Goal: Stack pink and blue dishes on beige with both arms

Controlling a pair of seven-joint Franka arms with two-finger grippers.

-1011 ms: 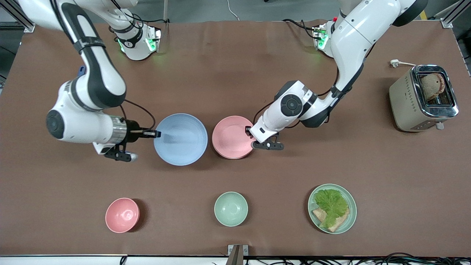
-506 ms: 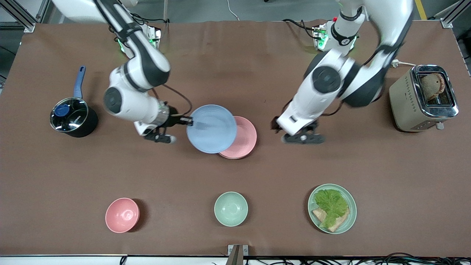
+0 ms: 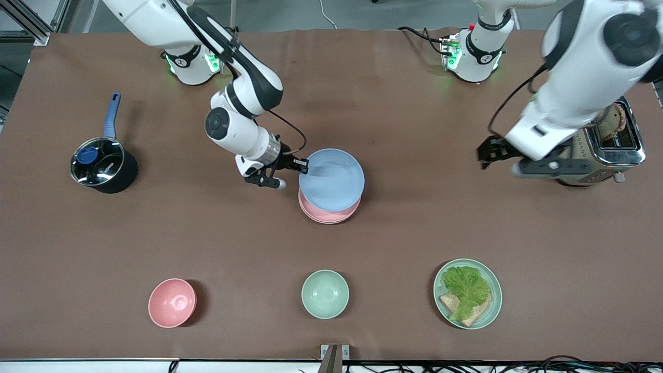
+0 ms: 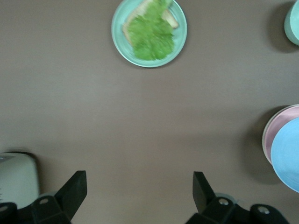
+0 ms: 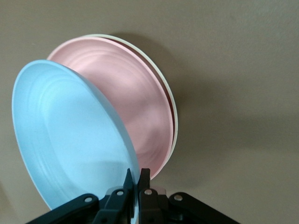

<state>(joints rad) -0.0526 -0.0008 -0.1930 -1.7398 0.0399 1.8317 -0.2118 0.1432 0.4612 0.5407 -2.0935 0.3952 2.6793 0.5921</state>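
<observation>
The light blue plate (image 3: 331, 178) hangs tilted over the pink plate (image 3: 326, 216), with my right gripper (image 3: 303, 166) shut on its rim toward the right arm's end. In the right wrist view the fingers (image 5: 136, 175) pinch the blue plate (image 5: 70, 135). Below it lies the pink plate (image 5: 140, 107), nested on the beige plate, of which only a cream rim (image 5: 174, 112) shows. My left gripper (image 3: 489, 155) is open and holds nothing, up over the bare table beside the toaster. Its wrist view shows the gripper (image 4: 138, 189) spread wide above the table.
A black pot with a blue handle (image 3: 102, 165) stands toward the right arm's end. Near the front camera sit a small pink bowl (image 3: 172, 302), a mint bowl (image 3: 325, 293) and a green plate (image 3: 440, 282) with lettuce and bread. The toaster (image 3: 627, 150) stands at the left arm's end.
My right gripper has carried the blue plate toward the left arm's end, until it is over the pink one. My left gripper let go of the pink plate and drew back toward the toaster.
</observation>
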